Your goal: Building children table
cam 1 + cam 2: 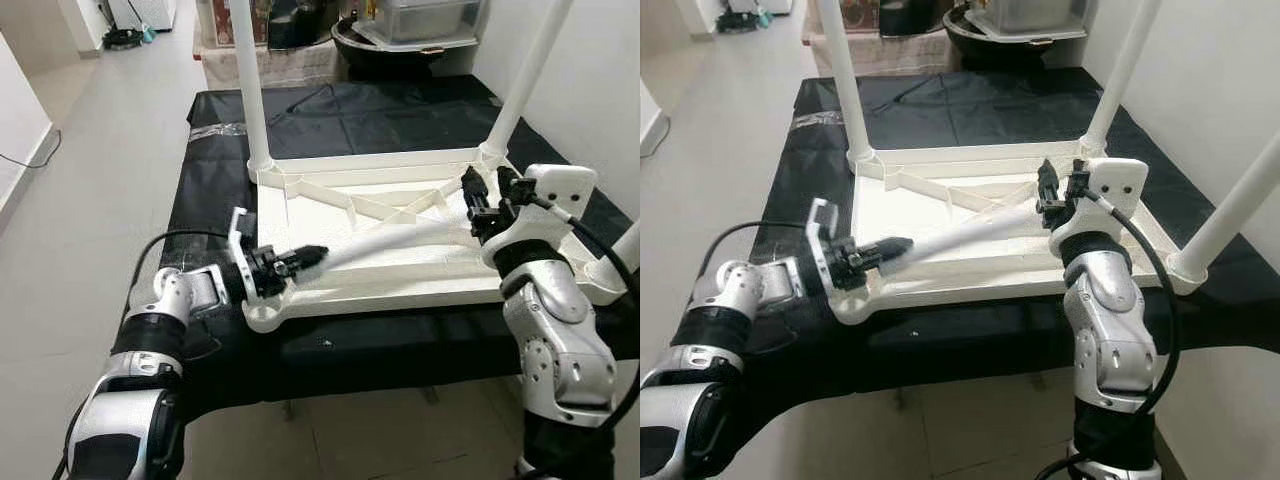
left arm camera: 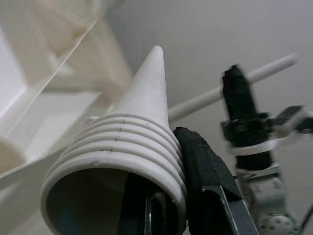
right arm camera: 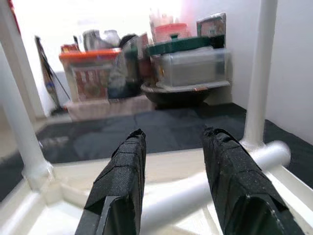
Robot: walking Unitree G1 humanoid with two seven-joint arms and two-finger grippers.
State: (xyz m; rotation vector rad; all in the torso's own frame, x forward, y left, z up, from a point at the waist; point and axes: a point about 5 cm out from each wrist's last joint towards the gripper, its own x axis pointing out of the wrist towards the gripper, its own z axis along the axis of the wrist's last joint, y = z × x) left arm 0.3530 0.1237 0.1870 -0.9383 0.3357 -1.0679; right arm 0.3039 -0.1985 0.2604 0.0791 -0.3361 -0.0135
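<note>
On the left, the left gripper (image 1: 297,262) is clamped on the ribbed, threaded end of a loose white table leg (image 1: 400,238), right by the near-left corner socket of the upturned white tabletop (image 1: 330,215) on the black-covered bench (image 1: 215,165). The leg slants across to the right gripper (image 1: 485,198), whose fingers (image 3: 122,186) stand parted just above the leg's far end.
</note>
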